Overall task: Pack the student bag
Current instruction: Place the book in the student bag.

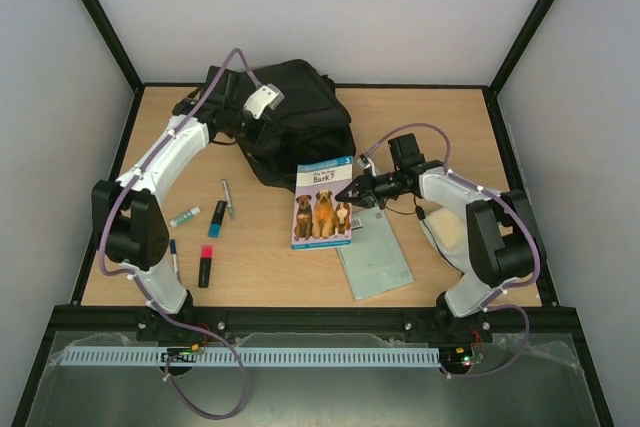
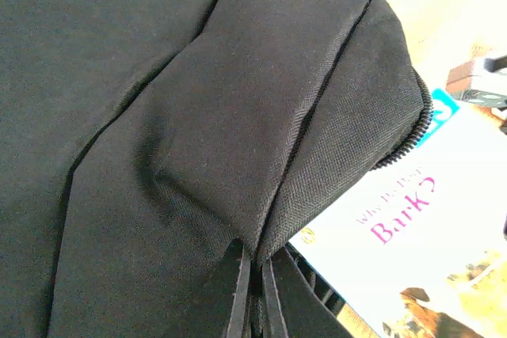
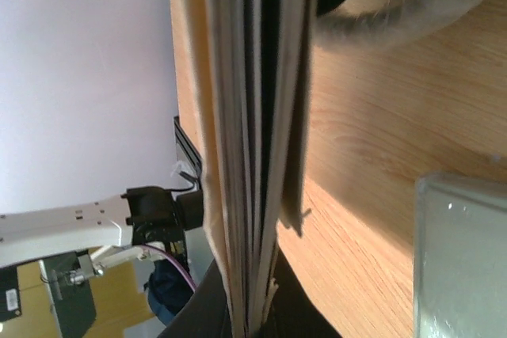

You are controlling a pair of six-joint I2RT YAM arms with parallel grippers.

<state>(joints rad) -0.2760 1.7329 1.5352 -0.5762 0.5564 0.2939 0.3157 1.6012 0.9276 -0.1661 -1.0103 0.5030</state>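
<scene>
One black fabric backpack (image 1: pixel 295 122) sat slumped on the tabletop (image 1: pixel 450 127), zip edge showing; left fingers (image 2: pixel 238 306) pinched its fabric, right fingers (image 1: pixel 360 188) clamped the dog book (image 1: pixel 323 203).

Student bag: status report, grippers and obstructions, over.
Left gripper shut on student bag fabric. Right gripper shut on dog book, its top edge at the bag. Pens, clear folder lie clear of the bag.

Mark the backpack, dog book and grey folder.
backpack (image 1: pixel 300 112): top view, centre of black fabric.
book (image 1: pixel 322 209): top view, cover, at the dogs.
folder (image 1: pixel 378 265): top view, middle of its face.
</scene>
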